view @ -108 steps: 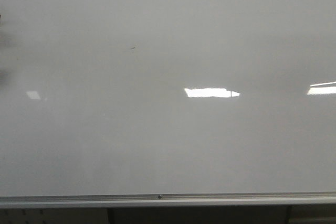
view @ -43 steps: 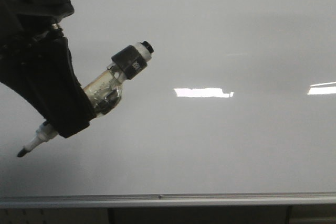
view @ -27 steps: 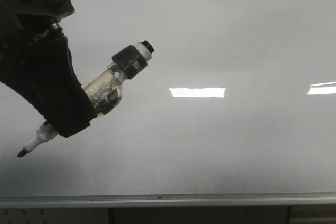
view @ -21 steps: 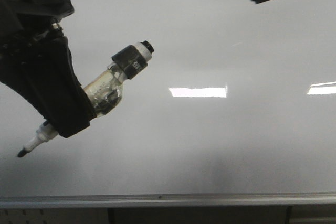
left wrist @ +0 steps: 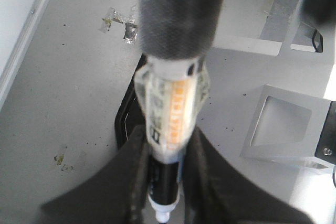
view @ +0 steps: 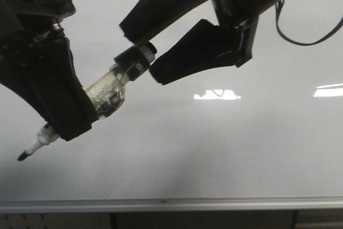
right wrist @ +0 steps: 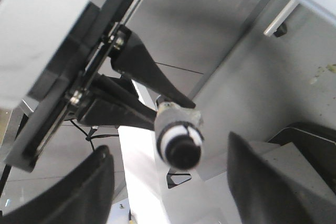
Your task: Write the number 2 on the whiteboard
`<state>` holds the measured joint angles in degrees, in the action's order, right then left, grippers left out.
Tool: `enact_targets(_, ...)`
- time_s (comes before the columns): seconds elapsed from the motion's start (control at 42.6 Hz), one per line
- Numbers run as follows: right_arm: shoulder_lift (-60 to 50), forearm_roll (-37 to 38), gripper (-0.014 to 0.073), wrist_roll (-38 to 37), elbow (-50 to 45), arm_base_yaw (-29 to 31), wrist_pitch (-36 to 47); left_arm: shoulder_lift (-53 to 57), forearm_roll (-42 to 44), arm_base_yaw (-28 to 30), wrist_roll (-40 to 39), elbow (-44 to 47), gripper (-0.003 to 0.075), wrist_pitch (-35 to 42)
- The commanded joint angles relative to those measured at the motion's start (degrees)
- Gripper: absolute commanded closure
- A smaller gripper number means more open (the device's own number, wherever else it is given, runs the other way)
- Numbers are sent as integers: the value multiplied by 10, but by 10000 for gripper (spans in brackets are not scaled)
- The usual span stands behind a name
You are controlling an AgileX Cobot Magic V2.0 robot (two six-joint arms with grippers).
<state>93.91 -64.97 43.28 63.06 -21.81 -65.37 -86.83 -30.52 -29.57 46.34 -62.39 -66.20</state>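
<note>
The left gripper (view: 67, 116) is clamped on a marker (view: 110, 92), nib pointing down-left, capped end up-right. The right gripper (view: 143, 54) stands wide, its two fingers (view: 198, 54) straddling the marker's black cap (view: 135, 61) without clear contact. The whiteboard (view: 225, 148) lies just behind both, bare of any digit here.

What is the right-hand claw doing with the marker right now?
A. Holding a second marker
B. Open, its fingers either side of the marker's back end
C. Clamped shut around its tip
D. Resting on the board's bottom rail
B: the right gripper is open, one finger above and one below the rear end of the marker, which the left gripper holds.
</note>
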Motion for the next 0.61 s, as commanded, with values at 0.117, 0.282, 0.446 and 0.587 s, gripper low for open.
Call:
enact_targets(0.117, 8, -86, 102, 29, 17, -31, 3, 24, -27, -4, 1, -19, 739, -2)
enact_targets(0.282, 13, -98, 107, 31, 17, -33, 2, 24, -27, -4, 1, -19, 739, -2)
enact_targets(0.446, 13, -98, 309, 31, 17, -33, -13, 24, -27, -4, 1, -19, 739, -2)
enact_targets(0.587, 13, -98, 564, 31, 17, -33, -29, 24, -27, -4, 1, -19, 739, -1)
